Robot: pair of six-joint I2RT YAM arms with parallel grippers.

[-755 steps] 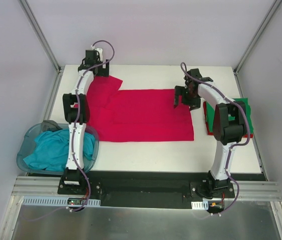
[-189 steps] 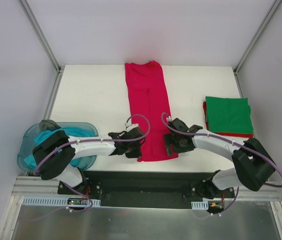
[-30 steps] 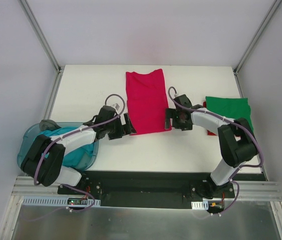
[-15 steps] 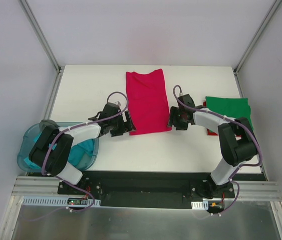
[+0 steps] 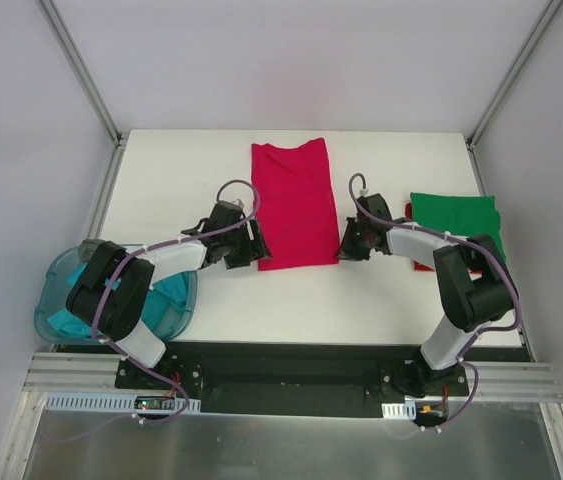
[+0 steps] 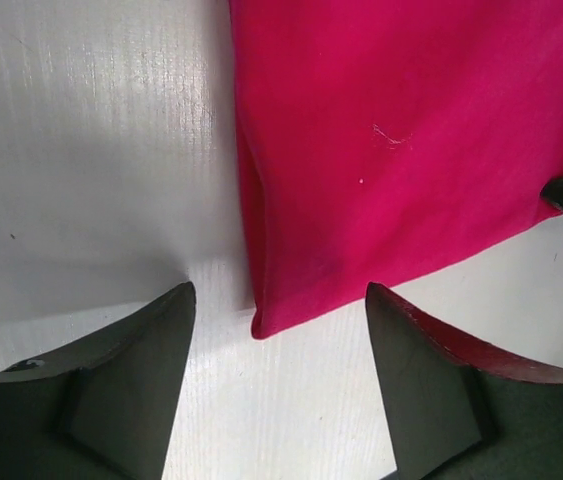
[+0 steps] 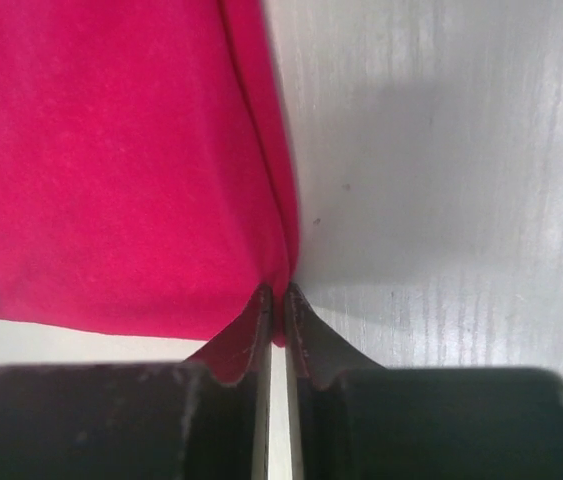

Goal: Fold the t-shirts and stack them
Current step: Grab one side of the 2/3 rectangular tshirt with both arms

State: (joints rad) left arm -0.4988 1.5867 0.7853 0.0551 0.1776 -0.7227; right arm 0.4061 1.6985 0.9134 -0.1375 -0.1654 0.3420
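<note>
White tabletop [image 5: 161,170] bears a folded red t-shirt [image 5: 294,205]; right gripper [image 7: 276,300] pinches one near corner; left gripper [image 6: 279,295] straddles the other, jaws apart. Both seem set for another fold.

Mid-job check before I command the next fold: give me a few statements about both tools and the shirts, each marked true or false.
1. The right tool is pinched shut on the near right edge of the folded red shirt. True.
2. The left tool is shut on the red shirt. False: its jaws stand open, one on either side of the shirt's near left corner.
3. The green shirt lies folded to the right of the red shirt. True.
4. The teal shirt is spread flat beside the red shirt. False: it sits bunched in the blue tub at the near left.
</note>
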